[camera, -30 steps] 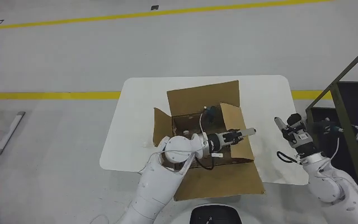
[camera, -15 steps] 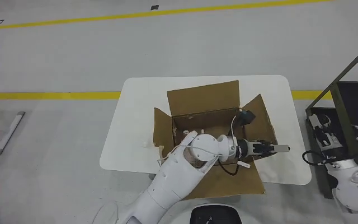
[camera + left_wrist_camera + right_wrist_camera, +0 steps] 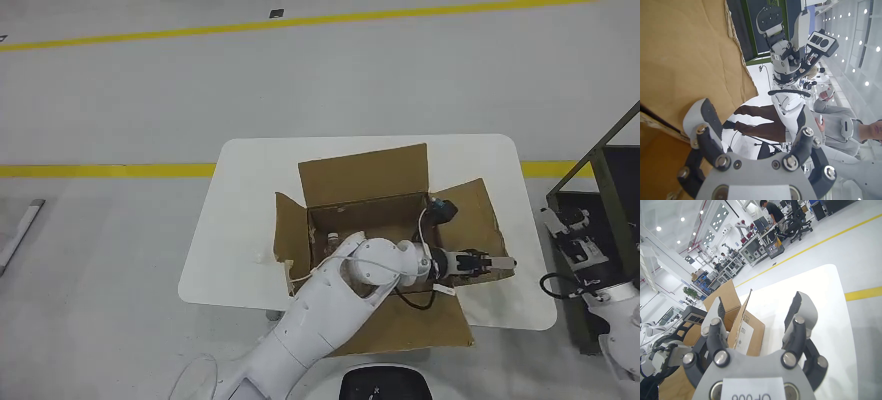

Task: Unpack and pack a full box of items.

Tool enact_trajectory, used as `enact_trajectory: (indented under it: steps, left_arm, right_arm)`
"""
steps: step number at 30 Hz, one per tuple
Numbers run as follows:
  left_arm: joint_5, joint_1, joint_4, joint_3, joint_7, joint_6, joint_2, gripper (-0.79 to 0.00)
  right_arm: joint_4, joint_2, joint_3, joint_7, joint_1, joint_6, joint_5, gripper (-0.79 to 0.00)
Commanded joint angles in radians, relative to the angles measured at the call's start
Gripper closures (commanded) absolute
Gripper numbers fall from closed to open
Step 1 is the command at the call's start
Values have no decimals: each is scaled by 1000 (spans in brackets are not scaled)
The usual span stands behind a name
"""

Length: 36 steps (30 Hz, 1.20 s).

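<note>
Two arms show in the top view. An open cardboard box [image 3: 365, 175] stands in the middle of the white counter [image 3: 250, 220] with its flaps folded outward. The left arm enters from the lower centre of the frame, bends over the front of the box and lies level, pointing toward the right. The left gripper [image 3: 495, 263] is over the right flap [image 3: 480, 210], with its tips at that flap's outer edge. What lies inside the box is too small to make out. The right arm is well apart at the right edge of the frame, off the counter. The right gripper [image 3: 562, 225] is raised beside a green rack [image 3: 600, 170].

In the left wrist view, the left gripper [image 3: 753, 115] sits in the lower half of the frame, its jaws spread with nothing between them. One black pad [image 3: 710, 113] is just beside the brown flap [image 3: 687, 47] in the upper left; whether they touch cannot be told. The right gripper [image 3: 783, 24] stands upright at the top centre, its jaws released and empty.

In the right wrist view, the right gripper [image 3: 759, 300] is at the lower centre, its jaws wide apart and holding nothing. It points across the counter [image 3: 829, 313] toward the box [image 3: 751, 330] at the left centre and is apart from it.
</note>
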Motion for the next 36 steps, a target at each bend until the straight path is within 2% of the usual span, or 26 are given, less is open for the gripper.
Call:
enact_trajectory:
  steps: [1, 2, 3, 4, 6, 8, 9, 11, 18, 21, 25, 32, 36]
  left_arm:
    - [5, 3, 2, -3, 2, 3, 0, -785]
    - [6, 4, 3, -5, 2, 6, 0, -785]
    - [8, 6, 4, -7, 1, 7, 0, -785]
    - [8, 8, 4, -10, 2, 9, 0, -785]
    - [9, 9, 2, -15, 1, 11, 0, -785]
    - [11, 10, -2, -20, 1, 12, 0, -785]
    - [14, 11, -3, -22, 1, 10, 1, -785]
    - [19, 13, -5, -24, -2, 11, 1, -785]
    - [40, 19, -12, -37, 0, 9, 3, -785]
    - [47, 21, -13, -44, -3, 6, 4, -785]
    - [56, 27, -9, -59, -9, 6, 9, -785]
    - [86, 38, -24, -110, 3, 13, 24, -785]
    - [108, 55, -59, -161, -8, 23, 43, -785]
  right_arm:
    - [-6, -2, -10, 14, 2, 16, 20, -785]
    - [-7, -3, -16, 24, 3, 16, 35, -785]
    - [-9, -3, -21, 39, 5, 13, 43, -665]
    - [-8, -2, -24, 54, 8, 12, 39, -357]
    - [-3, -2, -33, 80, 14, 28, 43, -142]
    - [3, -4, -50, 104, 22, 39, 66, -9]
    - [7, -4, -58, 118, 28, 46, 73, 0]
    - [18, -5, -74, 142, 40, 55, 80, -62]
    - [56, -8, -127, 200, 87, 57, 97, -46]
    - [65, -10, -143, 211, 97, 56, 100, 0]
    - [82, -11, -161, 226, 108, 58, 114, 0]
    - [98, -14, -175, 216, 115, 58, 121, 0]
    - [91, -19, -172, 162, 105, 72, 154, 0]
